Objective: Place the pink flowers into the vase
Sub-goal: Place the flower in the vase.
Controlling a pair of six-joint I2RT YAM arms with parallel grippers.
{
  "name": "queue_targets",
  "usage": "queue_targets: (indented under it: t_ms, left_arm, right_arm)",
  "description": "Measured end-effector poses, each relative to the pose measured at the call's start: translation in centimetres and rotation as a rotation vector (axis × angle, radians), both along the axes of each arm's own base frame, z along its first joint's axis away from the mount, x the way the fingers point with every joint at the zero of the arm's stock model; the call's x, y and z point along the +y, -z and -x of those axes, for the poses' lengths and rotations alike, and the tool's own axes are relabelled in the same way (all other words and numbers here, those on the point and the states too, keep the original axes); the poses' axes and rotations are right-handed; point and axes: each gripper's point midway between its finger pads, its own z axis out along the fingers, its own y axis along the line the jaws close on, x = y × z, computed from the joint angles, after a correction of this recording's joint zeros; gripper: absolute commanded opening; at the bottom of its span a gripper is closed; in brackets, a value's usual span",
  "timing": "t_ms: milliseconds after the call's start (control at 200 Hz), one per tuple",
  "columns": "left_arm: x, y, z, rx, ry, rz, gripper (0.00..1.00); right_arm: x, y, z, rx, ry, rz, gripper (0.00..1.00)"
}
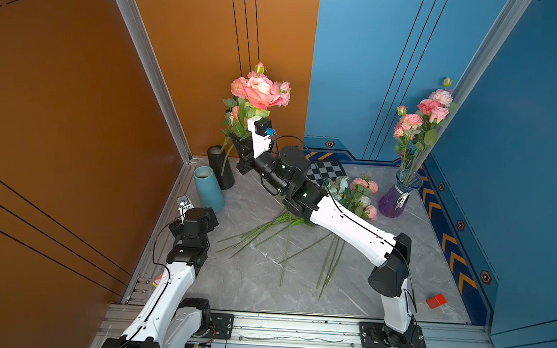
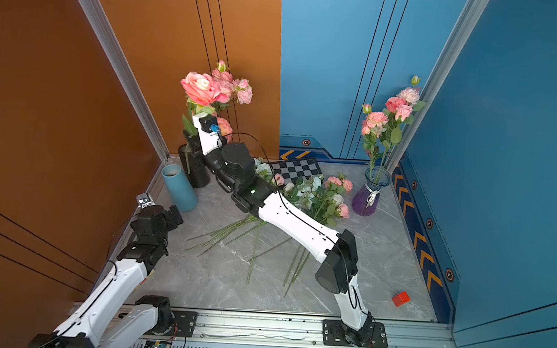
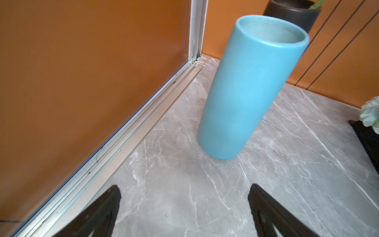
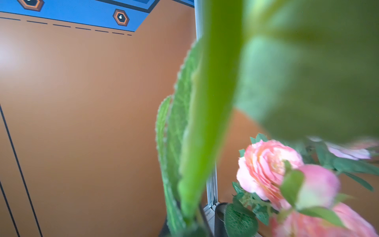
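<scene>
My right gripper (image 1: 238,138) is raised at the back left corner and shut on the green stem of a large pink rose (image 1: 260,92) (image 2: 203,89). Leaves hide its fingertips in both top views. The stem (image 4: 207,123) runs down the middle of the right wrist view. Just below stands a black vase (image 1: 219,168) (image 4: 220,217) holding other pink flowers (image 1: 285,90) (image 4: 268,166). A thin green stem (image 1: 225,163) shows against the vase's outer wall. More pink flowers (image 1: 364,186) lie in a heap mid-table. My left gripper (image 3: 184,205) is open over bare table, near a blue vase (image 3: 246,92).
The blue vase (image 1: 208,190) stands in front of the black one. A purple glass vase (image 1: 396,200) at the back right holds pink flowers (image 1: 431,111). Long stems (image 1: 267,233) fan across the table. A checkered board (image 1: 327,171) lies at the back. A red block (image 1: 436,301) sits front right.
</scene>
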Motion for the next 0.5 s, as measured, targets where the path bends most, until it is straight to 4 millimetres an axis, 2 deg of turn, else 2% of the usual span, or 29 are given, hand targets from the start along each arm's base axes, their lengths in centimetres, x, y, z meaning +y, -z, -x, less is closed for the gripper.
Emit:
queue_targets:
  t_ms: [85,215,355,501]
  left_arm:
    - [0.7,-0.1,0.4,-0.006,-0.043,-0.002,0.98]
    - [1.6,-0.2,0.8,-0.017,-0.091,0.005,0.99]
    - [1.8,-0.2,0.9,-0.023,-0.102,0.012,0.99]
    - [1.8,-0.2,0.9,-0.025,-0.104,0.015,0.99]
  right_arm:
    - [1.0,-0.7,0.1,-0.019,-0.014,-0.025,0.0]
    - [2.1,-0.6,-0.6,-0.031,-0.017,-0.044,0.0]
    - [3.3,0.4,-1.4,-0.025,-0.022,-0.054,0.0]
    - [4.5,2.6,-2.4,0.017,-0.035,-0.052,0.0]
